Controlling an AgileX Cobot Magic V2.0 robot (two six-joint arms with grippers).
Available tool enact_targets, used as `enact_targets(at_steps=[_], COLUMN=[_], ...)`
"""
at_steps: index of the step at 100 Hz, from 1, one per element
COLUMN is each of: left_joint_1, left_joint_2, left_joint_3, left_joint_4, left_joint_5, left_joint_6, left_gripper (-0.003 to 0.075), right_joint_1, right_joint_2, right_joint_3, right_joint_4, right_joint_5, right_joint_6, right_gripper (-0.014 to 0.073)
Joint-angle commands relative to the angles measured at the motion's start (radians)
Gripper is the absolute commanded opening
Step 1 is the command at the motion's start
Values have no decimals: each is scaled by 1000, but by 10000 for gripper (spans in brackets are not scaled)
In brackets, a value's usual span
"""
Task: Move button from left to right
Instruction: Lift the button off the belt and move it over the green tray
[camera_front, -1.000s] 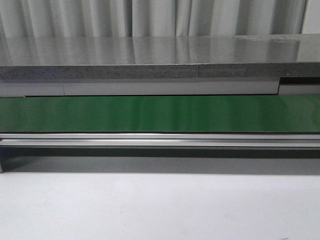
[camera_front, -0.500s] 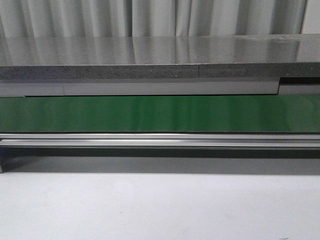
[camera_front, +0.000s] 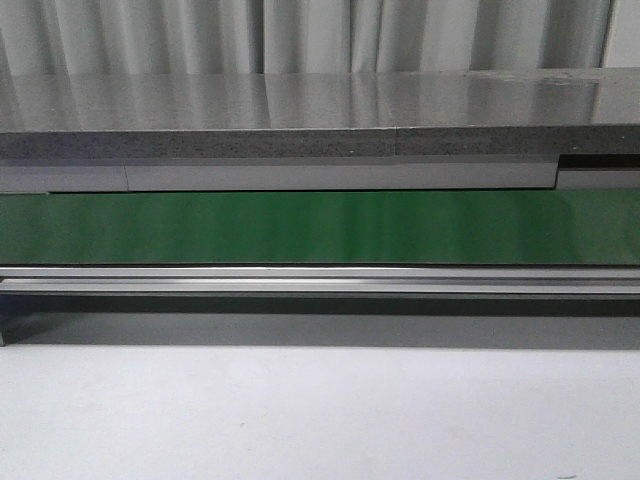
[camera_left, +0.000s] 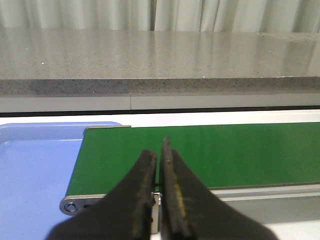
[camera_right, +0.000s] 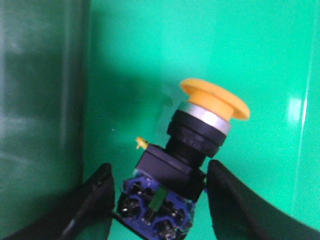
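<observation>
The button (camera_right: 197, 132) shows only in the right wrist view: a yellow-orange mushroom cap on a black body with a blue terminal base. It stands tilted between the two fingers of my right gripper (camera_right: 160, 169), which touch its body on both sides, over a bright green surface (camera_right: 240, 55). My left gripper (camera_left: 159, 151) is shut and empty, its tips over the near edge of the green conveyor belt (camera_left: 235, 150) close to the belt's end. Neither gripper nor the button shows in the front view.
A light blue tray (camera_left: 35, 165) lies beside the belt's end. The green belt (camera_front: 300, 228) runs across the front view behind an aluminium rail (camera_front: 300, 280), under a grey stone counter (camera_front: 300, 110). A white table (camera_front: 300, 420) lies in front. A darker green wall (camera_right: 40, 100) stands beside the button.
</observation>
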Motion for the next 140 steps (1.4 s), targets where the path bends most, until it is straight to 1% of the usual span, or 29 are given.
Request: enact_targets(at_steps=[1,8,22,28,33,60,70,93,101,114,128,140], left_joint_1=[-8,-8,-8,-8,-8,-8,-8,-8,-8,-8,-8,-8], left_joint_2=[6,6,6,6,6,6,6,6,6,6,6,6], left_joint_3=[-28,-28,-28,-28,-28,-28,-28,-28,-28,-28,-28,-28], left_joint_4=[-7,-7,-7,-7,-7,-7,-7,-7,-7,-7,-7,-7], left_joint_5=[-80,-80,-80,-80,-80,-80,-80,-80,-80,-80,-80,-80], left_joint_6=[0,0,0,0,0,0,0,0,0,0,0,0], left_gripper=[5,5,5,5,5,5,5,5,5,5,5,5], right_joint_1=[-4,-4,-4,-4,-4,-4,-4,14,41,112,193,252], right_joint_2=[-43,-43,-43,-43,-43,-59,-90,-225,-279,-388,-525,-663], right_joint_3=[-30,-30,-30,-30,-30,-30,-30,-30,-26,17,108,222], right_joint_4=[3,7,17,18,18,18,33,201,247,279,325,376], right_joint_5=[-25,-24,-23,-22,-20,-15,-35,-111,-134,-204,-280,-351], right_joint_6=[-7,-7,-7,-6,-5,40,55,55,55,55,55,55], right_gripper=[166,219,384,427,445,446,446,446,444,444,444,444])
